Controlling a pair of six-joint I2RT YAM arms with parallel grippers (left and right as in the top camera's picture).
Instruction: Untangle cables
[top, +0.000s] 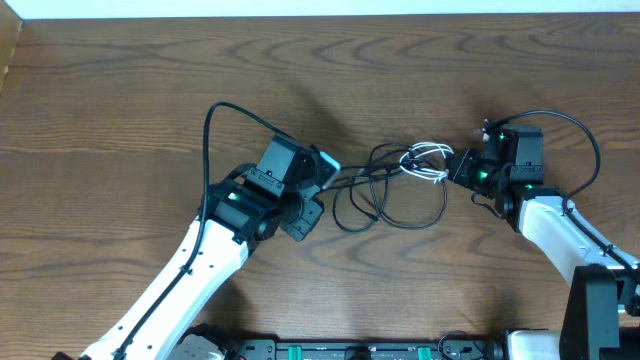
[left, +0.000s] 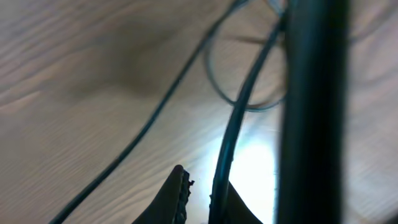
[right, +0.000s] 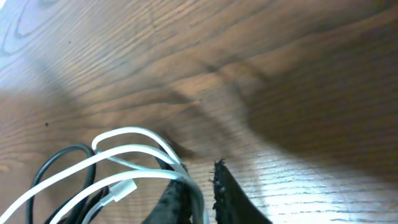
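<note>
Your tangle lies mid-table (top: 120, 90), and little of it is undone. From overhead the white cable (top: 425, 160) is bunched in small loops at about 2 o'clock of the heap; the black cables (left: 227, 140) sprawl in wide overlapping rings toward 6 o'clock, crossing one another and meeting the white loops. Your left gripper (top: 328, 172) sits at the heap's 9 o'clock, its claw pressed together on one black strand, which runs up between the tips in the wrist view. Your right gripper (top: 458, 168) sits at 3 o'clock, its claw pinching the white strands with only a narrow gap showing. I judge this an early stage; both ends are gripped for pulling apart, but no cable lies free and separate, so all the sorting remains.
</note>
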